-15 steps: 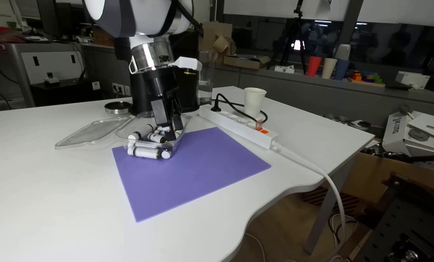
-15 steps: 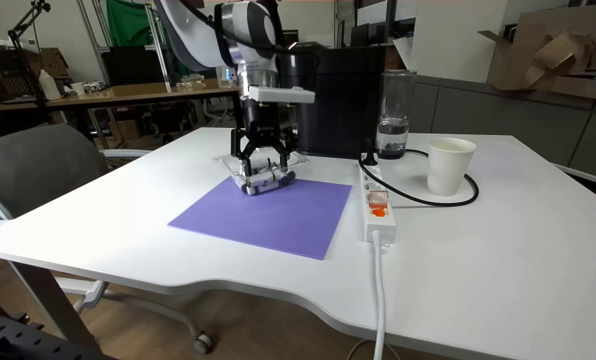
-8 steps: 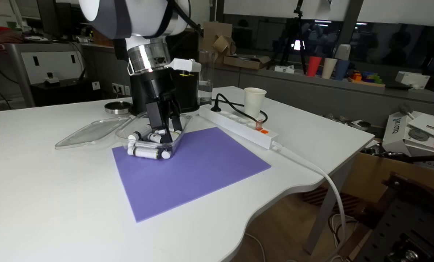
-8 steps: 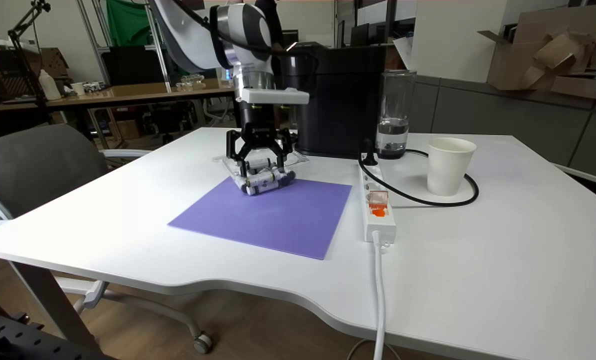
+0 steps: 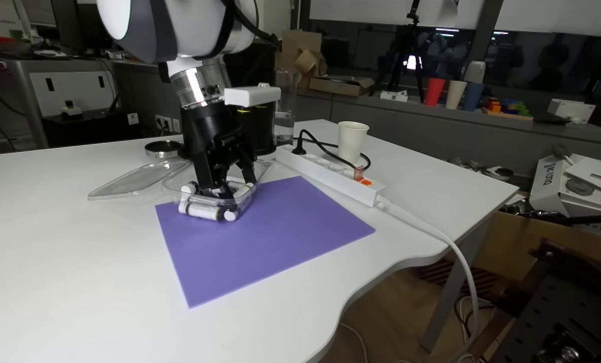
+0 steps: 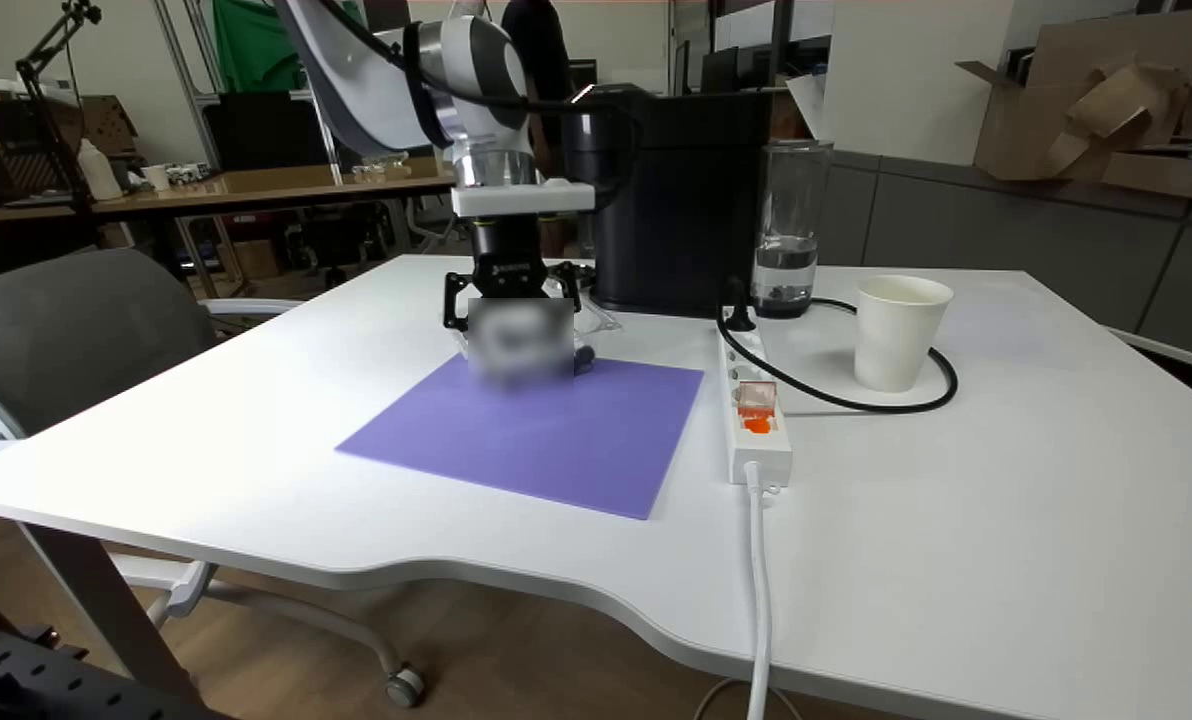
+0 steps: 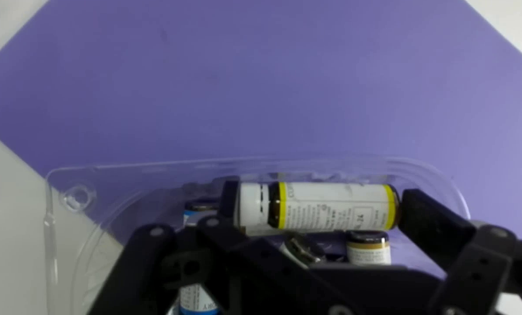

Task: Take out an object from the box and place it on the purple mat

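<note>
Partly on the purple mat (image 5: 280,242) rests the clear box (image 7: 64,236), just nudged slightly; inside it, the end effector (image 7: 319,201) has shifted and now starts to close around a white vial (image 7: 331,206) at both ends, so lifting it onto the mat likely follows.

There is one gripper (image 7: 319,203), one clear box (image 7: 59,253), one transparent lid (image 5: 136,179) and one purple mat (image 5: 265,247). At least four vials (image 7: 368,253) show in the box; the total is hidden. One white desk (image 5: 78,262) carries one power strip (image 5: 325,174), one paper cup (image 6: 901,335), one glass vessel (image 6: 786,210), one metal dish (image 5: 163,149) and one black machine (image 6: 691,210). Farther back stand one red cup (image 5: 434,92), one cream cup (image 5: 455,95) and one blue cup (image 5: 473,97).
</note>
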